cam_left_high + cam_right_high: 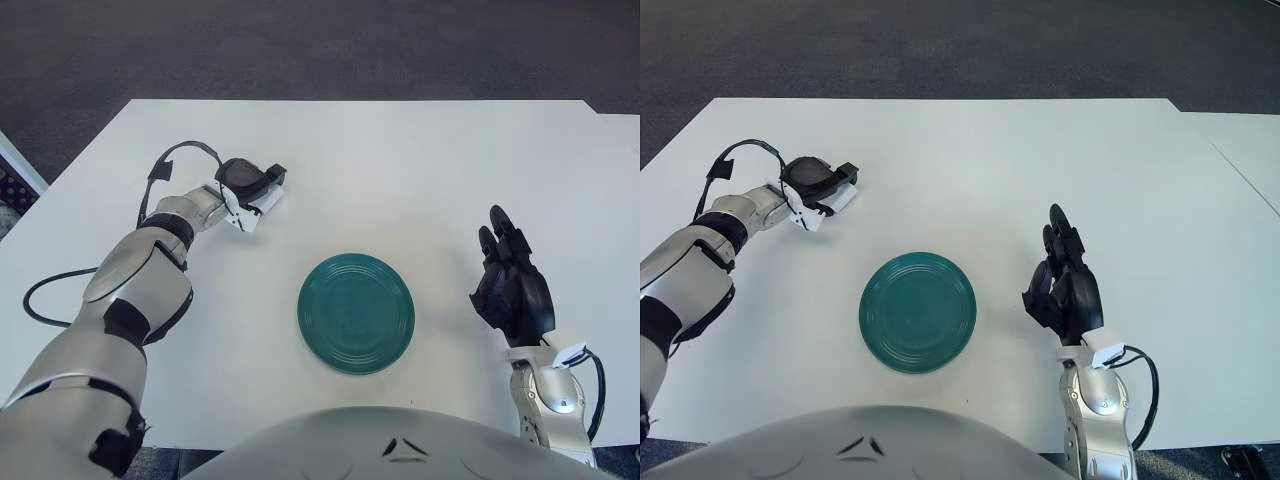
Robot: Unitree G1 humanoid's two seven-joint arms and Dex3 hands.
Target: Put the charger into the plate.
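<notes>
Fingers of the left hand (pixel 245 182) curled around the white charger (pixel 262 203) in the upper left of the frame, well apart from the green plate (pixel 356 312) at centre. At lower right, the right hand (pixel 513 285) stood relaxed and empty. No writing was legible.

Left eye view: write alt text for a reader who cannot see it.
The left hand closes its fingers on a white charger on a white table, up-left of an empty green plate. The right hand shows right of the plate.
</notes>
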